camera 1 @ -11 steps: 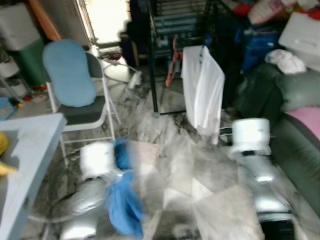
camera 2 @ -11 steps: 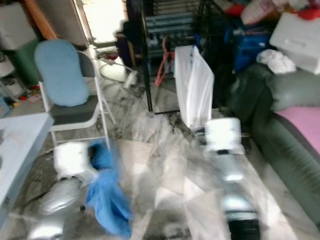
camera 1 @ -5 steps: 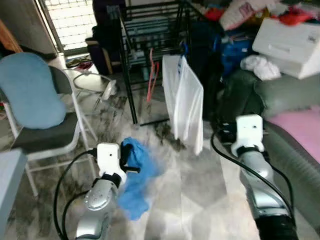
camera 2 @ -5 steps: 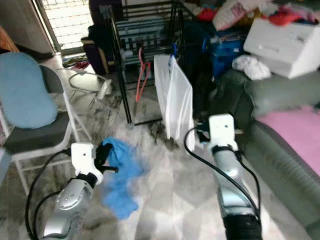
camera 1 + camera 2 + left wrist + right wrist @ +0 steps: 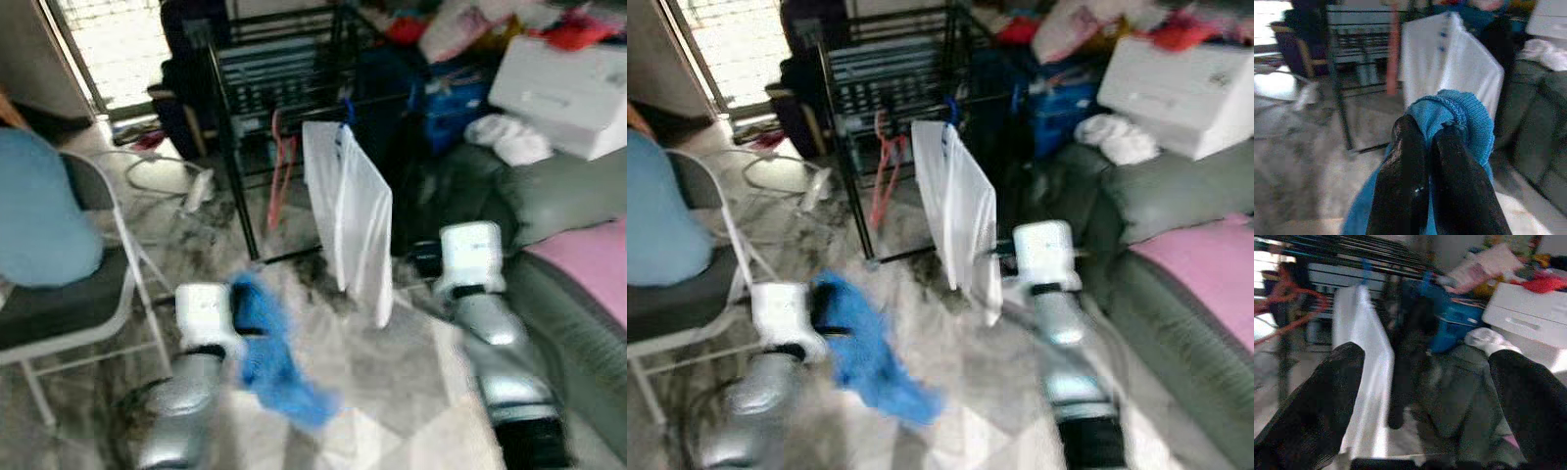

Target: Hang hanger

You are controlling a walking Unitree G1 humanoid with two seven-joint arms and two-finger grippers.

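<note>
The left gripper [image 5: 1425,161] pinched a blue garment [image 5: 274,357] for carrying to the far rack [image 5: 269,69]; the right gripper [image 5: 1425,396] was spread wide.

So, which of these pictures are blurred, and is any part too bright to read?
Both eye views are smeared, worst on the arms and the blue garment; the bright doorway at the upper left is nearly washed out. In the left wrist view the left gripper and the knit are fairly sharp, the drying rack soft. The right wrist view is blurred throughout, the white shirt glaring.
</note>
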